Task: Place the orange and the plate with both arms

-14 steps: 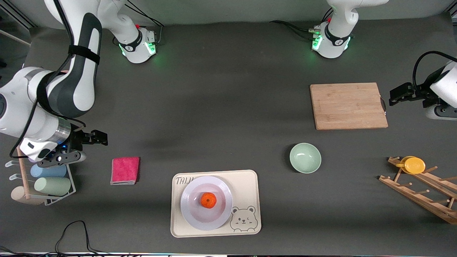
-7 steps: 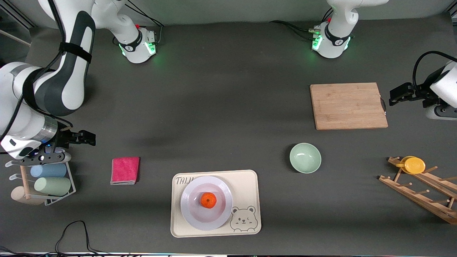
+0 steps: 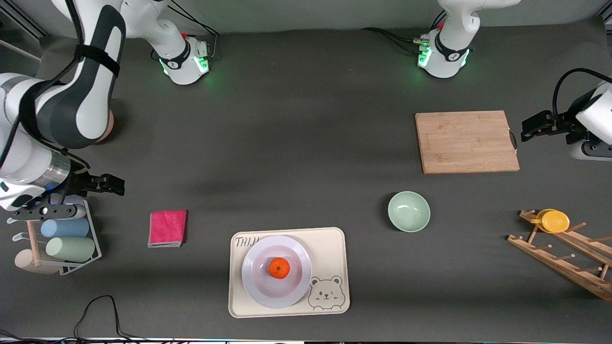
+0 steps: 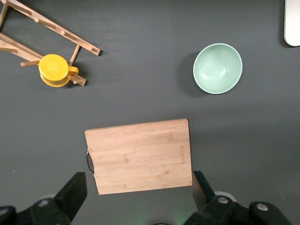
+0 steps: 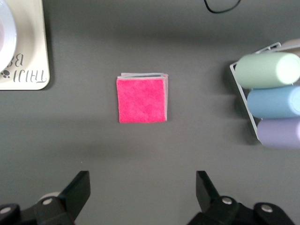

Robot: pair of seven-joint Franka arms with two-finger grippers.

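The orange rests in the middle of the white plate. The plate stands on a cream bear tray near the front camera. A sliver of the plate and a corner of the tray show in the right wrist view. My right gripper hangs open and empty over bare table, between the pink cloth and the cup rack. My left gripper waits open and empty by the cutting board's handle end, at the left arm's end of the table.
A pink cloth lies beside the tray. A wire rack of cups stands at the right arm's end. A pale green bowl, a wooden cutting board and a peg rack with a yellow cup sit toward the left arm's end.
My right arm has swung toward its own end of the table, carrying its open gripper away from the pink cloth. The left arm, orange and plate have not moved.
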